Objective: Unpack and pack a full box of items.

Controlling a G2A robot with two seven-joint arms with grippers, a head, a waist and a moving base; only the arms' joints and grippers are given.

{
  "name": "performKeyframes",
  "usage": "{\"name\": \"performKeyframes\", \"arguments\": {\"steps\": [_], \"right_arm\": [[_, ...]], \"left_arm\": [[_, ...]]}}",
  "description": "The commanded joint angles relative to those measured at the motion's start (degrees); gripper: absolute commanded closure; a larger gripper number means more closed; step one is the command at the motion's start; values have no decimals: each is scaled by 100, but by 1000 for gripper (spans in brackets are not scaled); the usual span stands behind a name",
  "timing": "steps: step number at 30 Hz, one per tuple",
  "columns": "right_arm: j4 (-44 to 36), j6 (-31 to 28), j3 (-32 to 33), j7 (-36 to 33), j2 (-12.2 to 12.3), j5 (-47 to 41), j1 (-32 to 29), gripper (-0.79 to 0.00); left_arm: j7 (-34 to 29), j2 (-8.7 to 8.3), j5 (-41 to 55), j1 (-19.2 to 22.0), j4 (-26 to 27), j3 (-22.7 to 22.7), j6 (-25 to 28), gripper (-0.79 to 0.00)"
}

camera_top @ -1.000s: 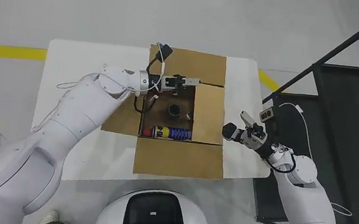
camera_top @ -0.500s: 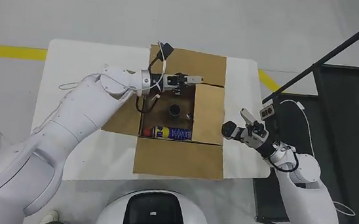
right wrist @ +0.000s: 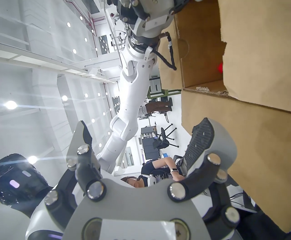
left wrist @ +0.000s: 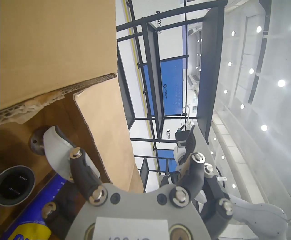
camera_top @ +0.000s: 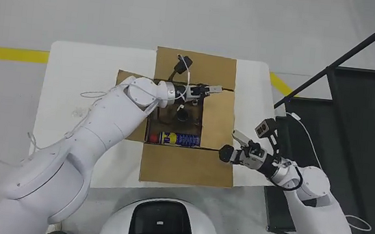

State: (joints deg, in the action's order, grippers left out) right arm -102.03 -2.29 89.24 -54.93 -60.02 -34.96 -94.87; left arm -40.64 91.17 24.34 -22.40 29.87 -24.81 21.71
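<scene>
An open cardboard box (camera_top: pixel 186 166) stands on the white table (camera_top: pixel 74 84) with its flaps spread. Inside lie a blue spray can (camera_top: pixel 178 139) with a red cap (camera_top: pixel 152 138) and a black cylinder (camera_top: pixel 183 116). My left gripper (camera_top: pixel 207 89) hangs open over the box's far right corner. In the left wrist view the left gripper (left wrist: pixel 122 145) has the right flap's edge (left wrist: pixel 102 127) between its fingers, with the black cylinder (left wrist: pixel 14 184) and blue spray can (left wrist: pixel 34 218) below. My right gripper (camera_top: pixel 225 153) is open beside the box's near right corner. One pad (right wrist: pixel 200 141) is close against the cardboard (right wrist: pixel 254 141).
A black metal rack (camera_top: pixel 360 114) stands just right of the table, close behind the right arm. A yellow floor line (camera_top: pixel 8 53) runs past the table's left side. Bare tabletop lies left of the box.
The left arm has swung right, carrying its gripper further over the box's right flap. The right gripper has moved left and nearer, up to the box's near right corner.
</scene>
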Motion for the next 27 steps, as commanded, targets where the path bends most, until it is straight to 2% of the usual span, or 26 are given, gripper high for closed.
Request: {"name": "performKeyframes", "arguments": {"steps": [1,7,12,16,19,27], "right_arm": [[19,29,-79,83,-4,99,19,-785],[-2,170,-304,93,-9,267,58,-785],[-29,227,-470,130,-12,421,55,-785],[-58,171,-568,247,-25,416,31,-785],[-108,-33,-624,473,-43,422,-31,-785],[-357,-1334,-364,1085,-98,30,-538,-785]], "left_arm": [[37,131,40,38,-210,-1,75,-785],[-165,424,439,118,-579,-166,518,-785],[-638,561,832,186,-674,-376,976,-785],[-993,655,1011,234,-644,-481,1064,-785],[-1151,730,1027,251,-621,-509,1100,-785],[-1405,893,1002,227,-771,-573,1134,-785]]}}
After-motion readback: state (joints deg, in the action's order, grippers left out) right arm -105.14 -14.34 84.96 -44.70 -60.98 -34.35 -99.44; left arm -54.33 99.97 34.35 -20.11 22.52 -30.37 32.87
